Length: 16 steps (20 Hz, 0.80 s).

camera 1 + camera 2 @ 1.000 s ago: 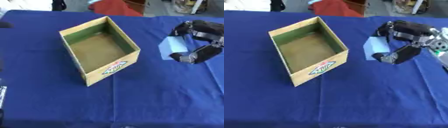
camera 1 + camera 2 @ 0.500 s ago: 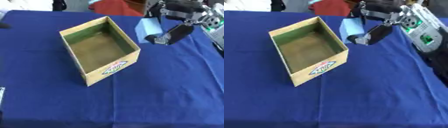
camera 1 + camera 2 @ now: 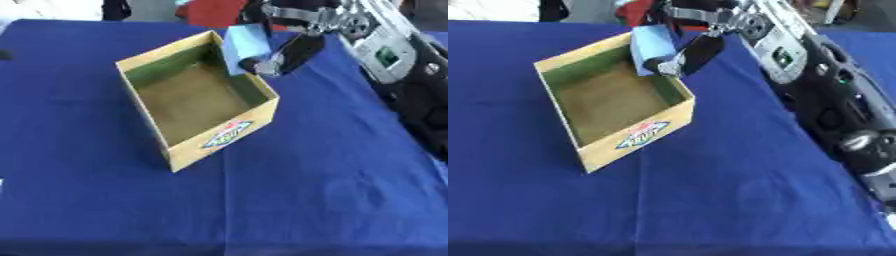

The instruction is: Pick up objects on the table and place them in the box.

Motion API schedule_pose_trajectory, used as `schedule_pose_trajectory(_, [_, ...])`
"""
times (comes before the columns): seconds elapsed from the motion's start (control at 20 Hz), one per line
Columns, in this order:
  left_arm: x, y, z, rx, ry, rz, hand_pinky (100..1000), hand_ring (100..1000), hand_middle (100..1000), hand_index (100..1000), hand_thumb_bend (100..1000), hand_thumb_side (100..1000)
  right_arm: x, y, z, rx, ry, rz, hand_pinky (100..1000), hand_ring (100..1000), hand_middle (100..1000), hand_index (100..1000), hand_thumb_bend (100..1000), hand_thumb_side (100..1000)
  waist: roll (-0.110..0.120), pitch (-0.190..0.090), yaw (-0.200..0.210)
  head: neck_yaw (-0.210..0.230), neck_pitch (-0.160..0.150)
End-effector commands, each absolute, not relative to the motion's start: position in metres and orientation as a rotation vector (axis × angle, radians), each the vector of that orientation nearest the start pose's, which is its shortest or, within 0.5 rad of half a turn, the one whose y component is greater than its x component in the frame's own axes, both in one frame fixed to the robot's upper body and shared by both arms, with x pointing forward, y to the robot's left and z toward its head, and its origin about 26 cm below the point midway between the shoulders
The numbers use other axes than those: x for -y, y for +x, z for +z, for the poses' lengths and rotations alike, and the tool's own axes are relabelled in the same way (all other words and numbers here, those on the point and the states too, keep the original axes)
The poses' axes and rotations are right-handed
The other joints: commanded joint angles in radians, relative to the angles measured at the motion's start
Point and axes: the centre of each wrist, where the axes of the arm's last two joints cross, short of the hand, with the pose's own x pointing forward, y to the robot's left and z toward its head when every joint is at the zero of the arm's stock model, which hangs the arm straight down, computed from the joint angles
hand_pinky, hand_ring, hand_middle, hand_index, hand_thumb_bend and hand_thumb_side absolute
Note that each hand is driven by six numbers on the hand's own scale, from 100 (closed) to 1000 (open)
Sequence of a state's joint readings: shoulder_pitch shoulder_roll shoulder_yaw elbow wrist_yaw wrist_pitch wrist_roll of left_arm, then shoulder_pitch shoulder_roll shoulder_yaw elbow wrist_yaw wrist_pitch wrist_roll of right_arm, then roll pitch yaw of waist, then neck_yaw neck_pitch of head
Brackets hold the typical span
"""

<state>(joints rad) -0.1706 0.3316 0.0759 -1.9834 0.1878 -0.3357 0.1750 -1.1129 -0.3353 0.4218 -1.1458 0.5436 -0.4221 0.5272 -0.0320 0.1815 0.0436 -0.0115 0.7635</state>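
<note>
Overhead, the robot's black-and-silver right hand point(image 3: 284, 42) pinches a thick pale-blue boxy object point(image 3: 246, 47) between thumb and fingers, holding it over the far right wall of the open yellow cardboard box point(image 3: 223, 142) on the blue tablecloth point(image 3: 332, 190).

Tan box point(image 3: 223, 140) with green inner walls and diamond logo, pale blue object point(image 3: 244, 47), deep blue tablecloth point(image 3: 315, 190)

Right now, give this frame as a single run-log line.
right hand: holding light blue object | position: over far right rim of box | box: looks empty | left hand: not visible
</note>
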Motion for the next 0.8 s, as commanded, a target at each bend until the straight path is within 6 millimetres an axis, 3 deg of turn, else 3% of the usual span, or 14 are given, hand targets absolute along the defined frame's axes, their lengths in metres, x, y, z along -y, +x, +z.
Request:
schedule_pose_trajectory(0.05, [-0.290,0.287,0.177,2.527,0.077,-0.014,567,791,686,727,164,917,0.114,0.460,0.280,-2.404,0.542,-2.483,427,517,516,551,100,546,0.006,-0.011,0.004,-0.011,0.006])
schedule_pose_trajectory(0.4, [-0.286,0.289,0.179,2.532,0.051,-0.009,566,791,686,726,164,920,0.068,0.472,0.251,-2.445,0.461,-2.580,432,521,517,552,100,563,0.011,0.000,0.019,-0.025,0.006])
schedule_pose_trajectory(0.8, [-0.284,0.289,0.179,2.533,0.034,-0.006,565,790,686,726,165,922,0.043,0.477,0.214,-2.431,0.443,-2.662,491,549,539,584,100,600,0.012,0.008,0.034,-0.040,0.002])
